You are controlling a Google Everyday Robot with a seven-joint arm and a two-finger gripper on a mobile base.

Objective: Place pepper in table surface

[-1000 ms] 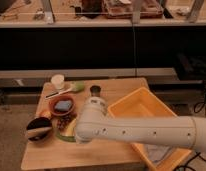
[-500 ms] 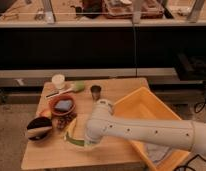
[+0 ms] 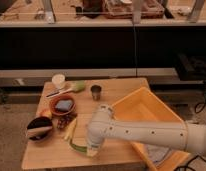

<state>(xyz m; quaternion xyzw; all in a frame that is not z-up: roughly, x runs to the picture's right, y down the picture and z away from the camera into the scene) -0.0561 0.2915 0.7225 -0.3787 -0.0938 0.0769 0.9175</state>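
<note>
Slim dark-green pepper (image 3: 76, 146) lying on the table (image 3: 121, 92), front-left area, about 7 o'clock from the table's middle, right beside the pale yellow vegetable (image 3: 70, 130). Looks light and fairly stiff with smooth, probably slippery skin, so likely to roll or squirt out of a hard pinch. Best bet for a hold: across the thicker middle of the curve, not the thin tip or the stem. Not fragile, though a heavy squeeze could bruise it.

End effector (image 3: 92, 149) down low at the pepper's right end, roughly 3 o'clock from it, a little above the table. Can't tell how wide it stands or whether it has hold of anything, since the white arm hides that part.

Yellow bin (image 3: 146, 107) off at 3 o'clock, bowls (image 3: 62, 106) and cup (image 3: 58, 80) around 10 o'clock.
</note>
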